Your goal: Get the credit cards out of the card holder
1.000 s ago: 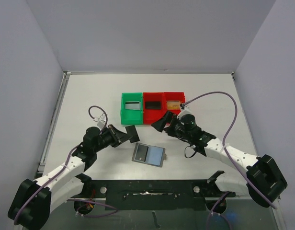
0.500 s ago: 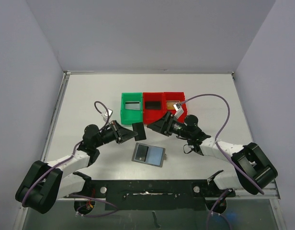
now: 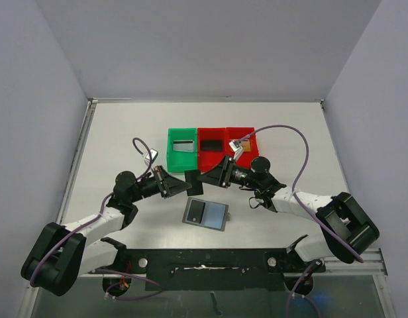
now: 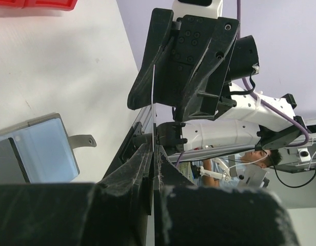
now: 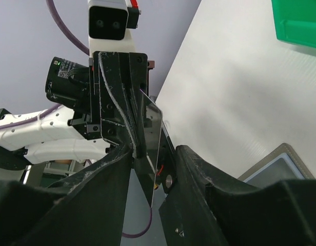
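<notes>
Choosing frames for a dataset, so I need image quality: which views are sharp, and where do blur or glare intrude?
Top external: evenly lit and sharp, only soft shadows, card holder crisp. Left wrist: the left end effector is a dark, blurred foreground, and the holder's pocket looks washed pale. Right wrist: the right end effector is blurred up close, and the black credit card between its fingers catches a sheen.

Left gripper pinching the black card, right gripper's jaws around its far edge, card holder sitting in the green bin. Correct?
Not the last part: the card holder lies on the table in front of the green bin, per the top view. Left gripper does pinch the black card, right gripper straddling it.
</notes>
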`<state>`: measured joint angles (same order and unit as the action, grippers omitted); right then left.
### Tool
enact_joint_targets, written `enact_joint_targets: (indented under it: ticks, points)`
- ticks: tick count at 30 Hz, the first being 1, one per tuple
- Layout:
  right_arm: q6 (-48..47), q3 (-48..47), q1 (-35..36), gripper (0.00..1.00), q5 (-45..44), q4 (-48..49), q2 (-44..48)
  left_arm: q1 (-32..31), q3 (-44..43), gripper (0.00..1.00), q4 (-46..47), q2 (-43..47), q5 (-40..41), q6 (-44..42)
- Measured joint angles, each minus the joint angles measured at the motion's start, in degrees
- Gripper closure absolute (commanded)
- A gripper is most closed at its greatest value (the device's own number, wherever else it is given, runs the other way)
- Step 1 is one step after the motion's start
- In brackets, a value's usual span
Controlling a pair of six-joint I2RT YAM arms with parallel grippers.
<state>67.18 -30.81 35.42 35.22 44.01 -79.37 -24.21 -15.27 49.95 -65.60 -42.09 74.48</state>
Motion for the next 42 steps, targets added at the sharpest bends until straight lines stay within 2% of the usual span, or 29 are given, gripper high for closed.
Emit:
enact_joint_targets:
  ticks: [12,15,21,24,28,34,36,42]
  points:
    - [2.21,0.00,0.00,0.80,4.02,2.80,-0.22,0.00,-1.92,1.00,-0.48,0.22,-0.74,-0.07]
    - [3.39,0.00,0.00,0.89,4.96,5.79,-0.92,0.00,-2.16,1.00,-0.87,0.42,-0.94,-0.09]
    - [5.25,0.07,-0.07,1.00,5.99,8.94,-2.51,0.33,-2.51,1.00,-1.51,0.96,-1.46,-0.17]
    - [5.53,0.07,-0.13,1.00,6.16,9.35,-2.80,0.39,-2.60,0.98,-1.86,1.11,-1.55,-0.22]
    - [5.09,0.07,-0.11,1.00,6.40,9.42,-2.80,0.42,-2.99,0.64,-3.19,1.22,-1.86,-1.09]
    - [0.28,-0.02,-0.26,1.00,5.64,2.16,-0.81,0.31,-6.43,0.30,-13.31,3.80,-1.03,-5.88]
    - [-2.08,-0.04,-0.63,1.00,4.57,-1.55,1.31,0.33,-7.98,0.29,-18.95,6.12,0.61,-9.27]
    - [-12.33,-1.33,-1.25,1.00,-2.47,-12.63,9.53,0.33,-18.32,0.29,-46.03,12.15,12.57,-25.09]
